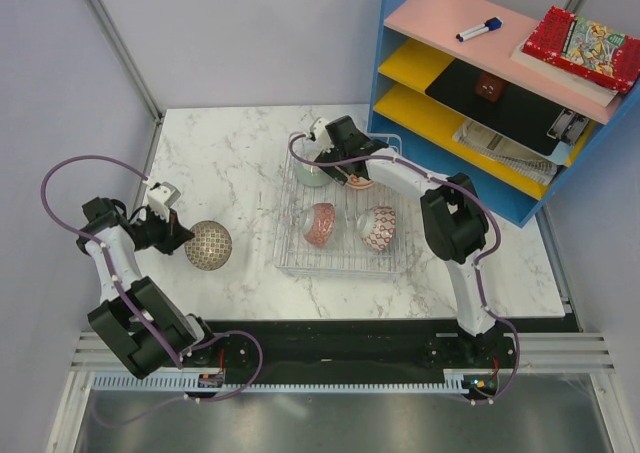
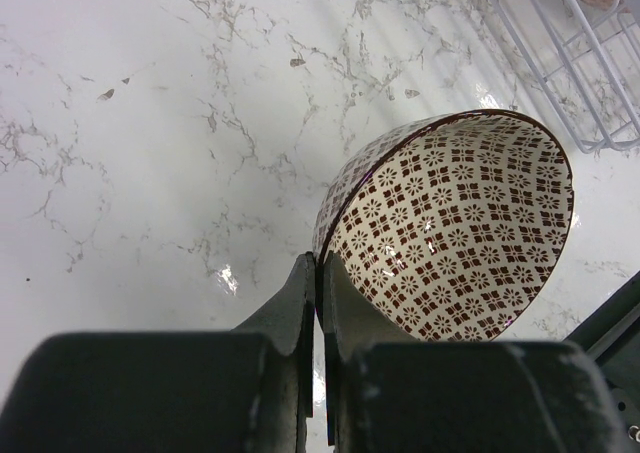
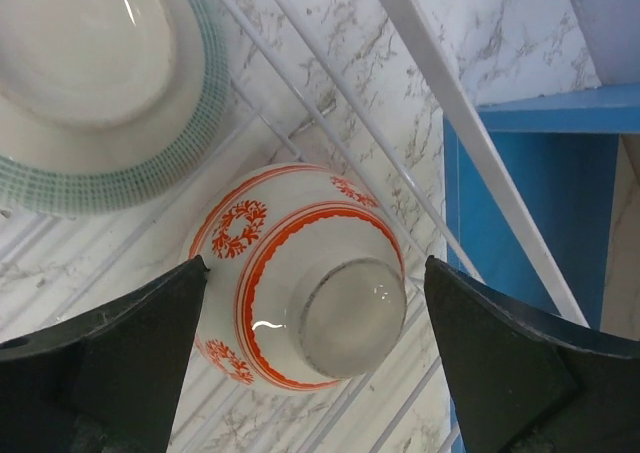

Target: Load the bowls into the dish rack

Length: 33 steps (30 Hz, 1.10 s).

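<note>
Our left gripper (image 2: 318,273) is clenched on the rim of the brown-patterned bowl (image 2: 450,233), one finger inside the wall and one outside. The bowl is tipped so that its patterned inside faces the wrist camera. It lies toward the left edge of the tabletop (image 1: 230,153), about midway between the near and far edges. We cannot tell whether its underside touches the marble.

Our right gripper (image 3: 316,263) stands released over the far part of the dish rack (image 1: 345,263). The orange-and-white bowl (image 3: 300,273) sits foot-up between the fingers. The finger (image 3: 130,343) on the left of the wrist view touches the bowl's wall or nearly does, and the other stands apart from it. Just beside that bowl, toward the rack's far-left corner, is the green-rimmed bowl (image 3: 90,83).

The rack lies at about the tabletop's centre. Along its near side stand a red bowl (image 1: 320,223) and a red-and-white bowl (image 1: 378,228).

For room to move, a strip of bare marble runs between the brown-patterned bowl and the rack's left side, and a wider stretch reaches to the far-left corner. The rack's far-right corner sits close to the blue shelf unit (image 1: 500,188) at the tabletop's far-right corner — tight there. Inside the rack, bare wire shows between the four bowls.
</note>
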{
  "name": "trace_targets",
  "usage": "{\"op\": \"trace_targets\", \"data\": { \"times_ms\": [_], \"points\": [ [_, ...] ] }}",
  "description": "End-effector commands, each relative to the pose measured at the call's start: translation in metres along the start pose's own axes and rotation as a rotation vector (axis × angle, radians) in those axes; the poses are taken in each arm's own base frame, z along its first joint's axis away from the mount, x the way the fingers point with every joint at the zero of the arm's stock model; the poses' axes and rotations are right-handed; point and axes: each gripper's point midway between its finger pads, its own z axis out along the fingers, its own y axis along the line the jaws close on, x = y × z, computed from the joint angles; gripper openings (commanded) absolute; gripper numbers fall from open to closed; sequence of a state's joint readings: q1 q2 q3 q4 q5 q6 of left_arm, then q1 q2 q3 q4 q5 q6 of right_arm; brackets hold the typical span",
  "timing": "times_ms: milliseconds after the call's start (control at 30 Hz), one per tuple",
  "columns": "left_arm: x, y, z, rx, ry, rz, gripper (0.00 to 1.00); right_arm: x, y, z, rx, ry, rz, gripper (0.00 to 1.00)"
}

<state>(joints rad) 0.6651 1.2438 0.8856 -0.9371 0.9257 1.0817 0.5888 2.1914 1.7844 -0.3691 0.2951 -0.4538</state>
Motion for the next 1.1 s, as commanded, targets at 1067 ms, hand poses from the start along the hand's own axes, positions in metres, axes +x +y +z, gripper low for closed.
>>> {"op": "trace_targets", "data": {
  "times_ms": [1067],
  "points": [
    [-0.026,-0.022,-0.005,0.021,-0.086,0.046,0.02,0.025,-0.069,-0.035,0.21,0.08,0.095,0.97]
  ]
}}
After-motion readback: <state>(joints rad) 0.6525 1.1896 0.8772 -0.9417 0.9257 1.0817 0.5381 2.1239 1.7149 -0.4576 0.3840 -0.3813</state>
